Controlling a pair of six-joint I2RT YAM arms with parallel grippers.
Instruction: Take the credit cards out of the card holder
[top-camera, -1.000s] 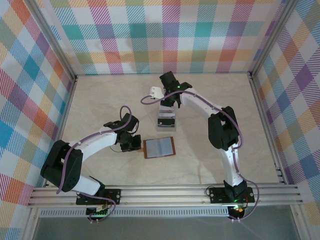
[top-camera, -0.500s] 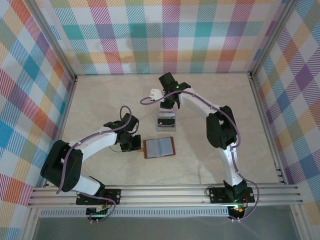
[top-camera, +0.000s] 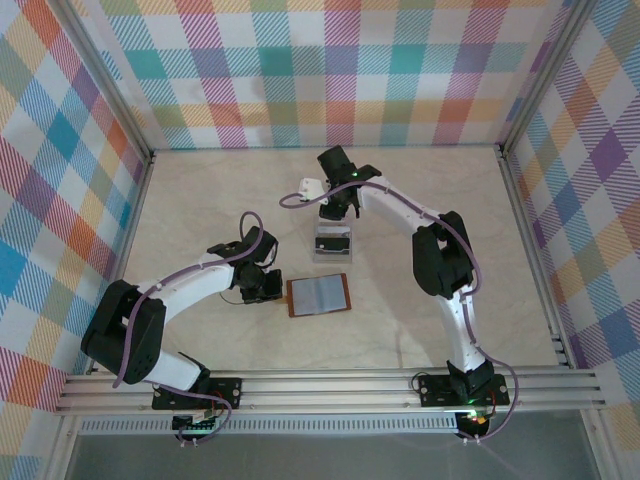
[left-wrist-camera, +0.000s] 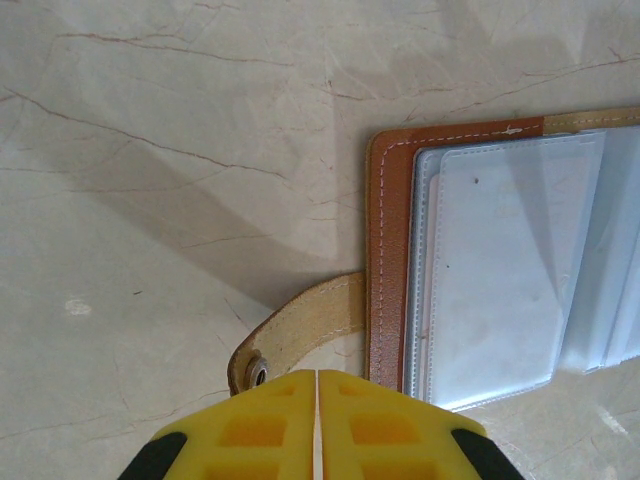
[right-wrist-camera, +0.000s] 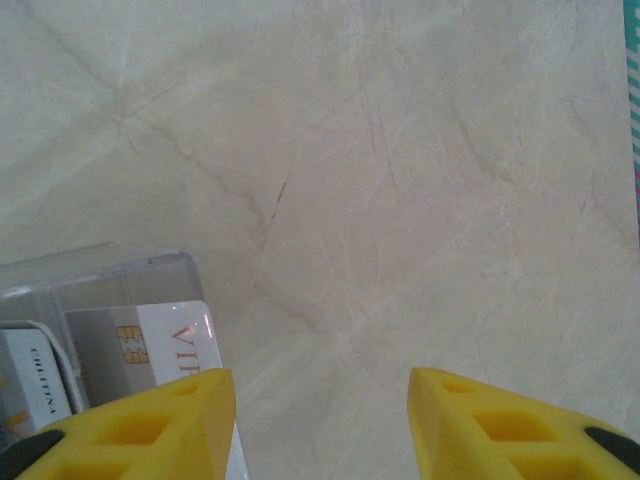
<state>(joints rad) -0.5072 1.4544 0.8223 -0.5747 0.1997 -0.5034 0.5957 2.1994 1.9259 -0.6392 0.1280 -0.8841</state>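
The card holder (top-camera: 318, 295) lies open on the table, brown leather rim around greyish clear slots (left-wrist-camera: 500, 270). Its snap tab (left-wrist-camera: 295, 330) sticks out to the left and runs under my left gripper (left-wrist-camera: 317, 395), which is shut right at the holder's left edge (top-camera: 264, 285). Whether the fingers press on the tab I cannot tell. Credit cards (right-wrist-camera: 165, 345) lie in a clear plastic tray (right-wrist-camera: 100, 272), a whitish one with red letters on top. My right gripper (right-wrist-camera: 320, 385) hangs open and holds nothing, by the tray's far end (top-camera: 334, 210).
The clear tray (top-camera: 332, 243) sits just beyond the card holder, mid-table. Checked walls close in the back and both sides, and a metal rail runs along the near edge. Bare marble tabletop stretches to the right of the tray.
The right gripper has sunk slightly above the tray's far end. The left arm and the card holder have not moved.
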